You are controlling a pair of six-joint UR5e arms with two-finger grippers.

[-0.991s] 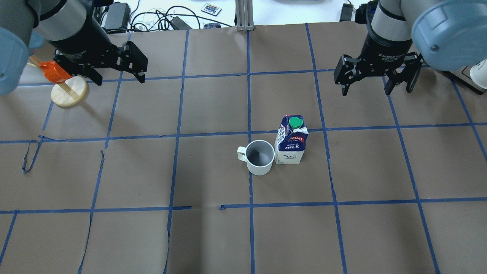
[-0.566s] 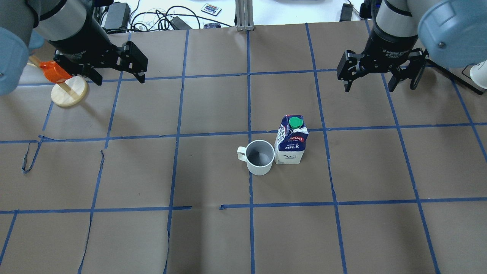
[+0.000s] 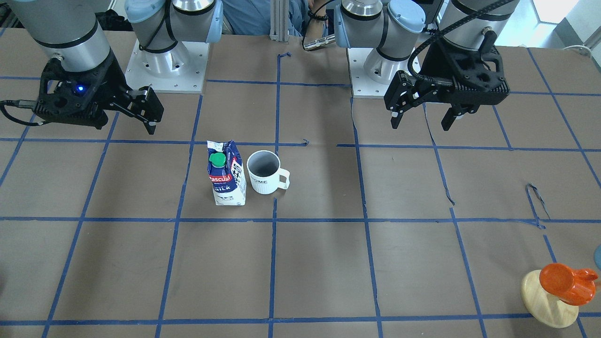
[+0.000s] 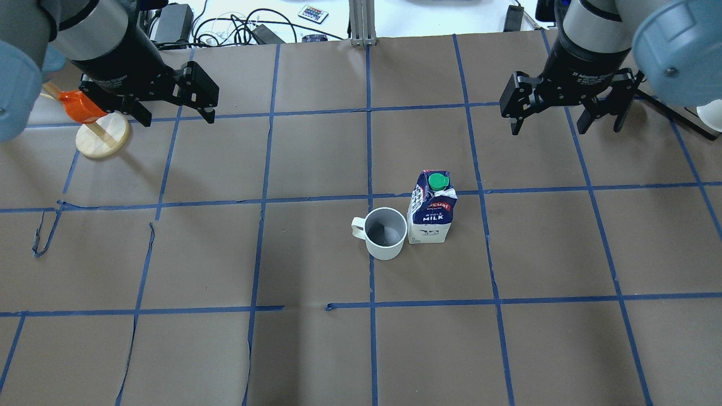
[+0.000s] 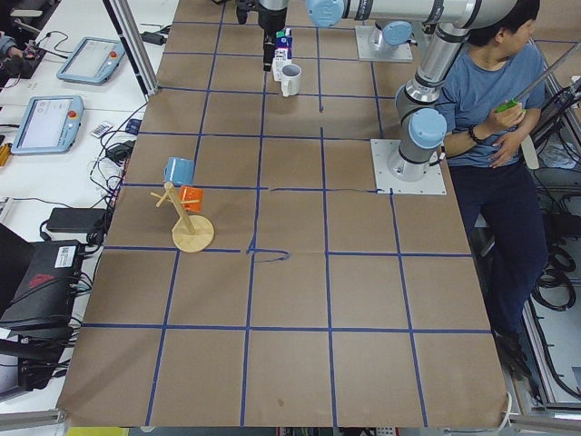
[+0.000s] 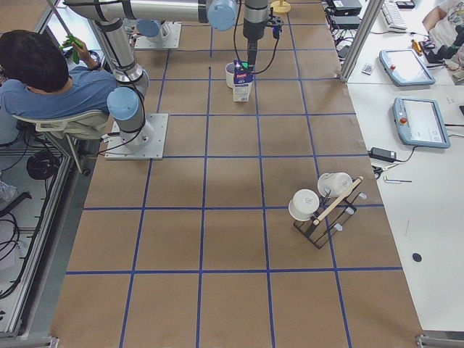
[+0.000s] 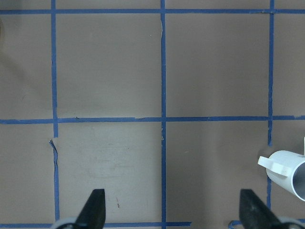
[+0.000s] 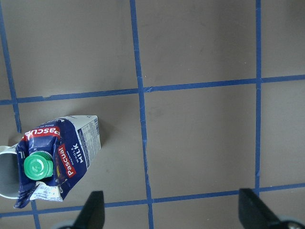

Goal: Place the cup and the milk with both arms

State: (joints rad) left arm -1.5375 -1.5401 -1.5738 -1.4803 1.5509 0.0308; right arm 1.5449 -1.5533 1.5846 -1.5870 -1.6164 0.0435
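Note:
The white cup (image 4: pixel 386 232) stands upright near the table's middle, handle pointing to the robot's left. The milk (image 4: pixel 431 211) stands right beside it on its right, green cap up. Both also show in the front-facing view, the cup (image 3: pixel 263 178) and the milk (image 3: pixel 226 176). My left gripper (image 4: pixel 179 120) is open and empty, hovering far back on the left. My right gripper (image 4: pixel 550 132) is open and empty, hovering far back on the right. The right wrist view shows the milk (image 8: pixel 57 160) at lower left. The left wrist view shows the cup (image 7: pixel 288 171) at its right edge.
An orange cup (image 4: pixel 84 107) hangs on a wooden stand with a disc base (image 4: pixel 102 138) well to the left of my left gripper, nearer the far edge. A rack with white mugs (image 6: pixel 322 206) stands at the table's right end. Cables (image 4: pixel 237 28) lie beyond the far edge. A person (image 5: pixel 486 91) sits behind the robot.
My right gripper has moved a little to the right and toward the far edge, still open. My left gripper, the cup and the milk have not moved.

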